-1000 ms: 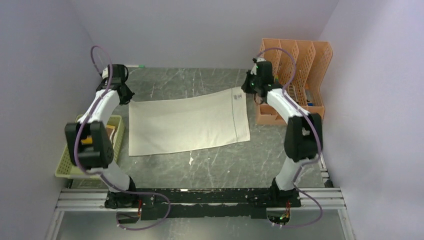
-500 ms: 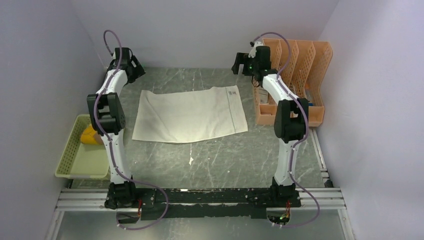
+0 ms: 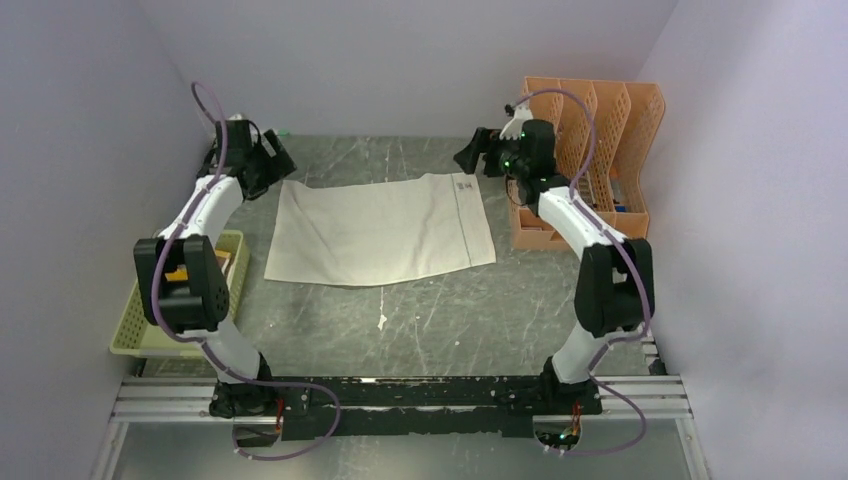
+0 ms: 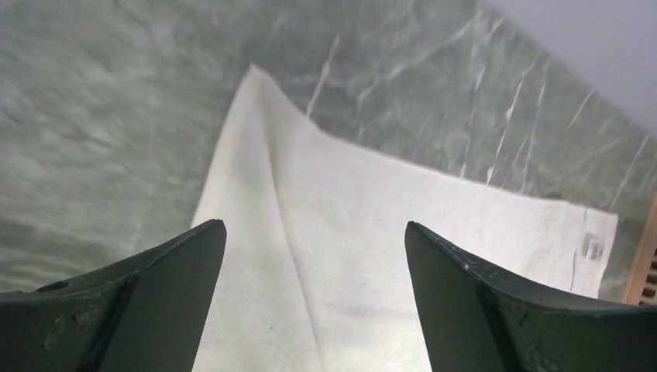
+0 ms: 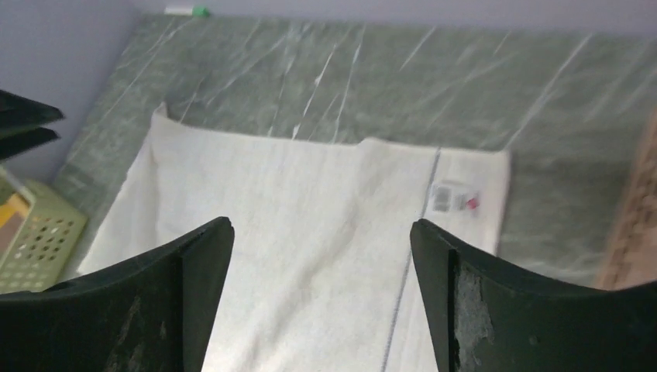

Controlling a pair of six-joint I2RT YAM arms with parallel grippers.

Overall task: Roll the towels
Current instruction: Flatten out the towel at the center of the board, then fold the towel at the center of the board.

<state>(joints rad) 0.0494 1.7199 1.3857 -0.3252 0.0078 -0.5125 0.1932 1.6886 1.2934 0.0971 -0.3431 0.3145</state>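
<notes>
The cream-white towel (image 3: 380, 230) lies spread flat in the middle of the table, with a small label (image 3: 465, 186) near its far right corner. My left gripper (image 3: 275, 160) hovers open above the towel's far left corner (image 4: 256, 77), nothing between its fingers (image 4: 155, 294). My right gripper (image 3: 470, 155) hovers open above the far right corner, and the towel (image 5: 310, 201) shows through the gap between its fingers (image 5: 465, 294). A brown and yellow towel (image 3: 178, 272) lies in the green basket (image 3: 135, 320), mostly hidden behind my left arm.
An orange file rack (image 3: 590, 150) stands at the back right, close to my right arm. A green-capped marker (image 3: 275, 132) lies by the back wall. The green basket (image 5: 31, 240) sits at the table's left edge.
Both grippers went from shut on the towel's far corners to open and let go. The towel now lies flat, shifted slightly back. Both arms lifted off, then drew back a little.
</notes>
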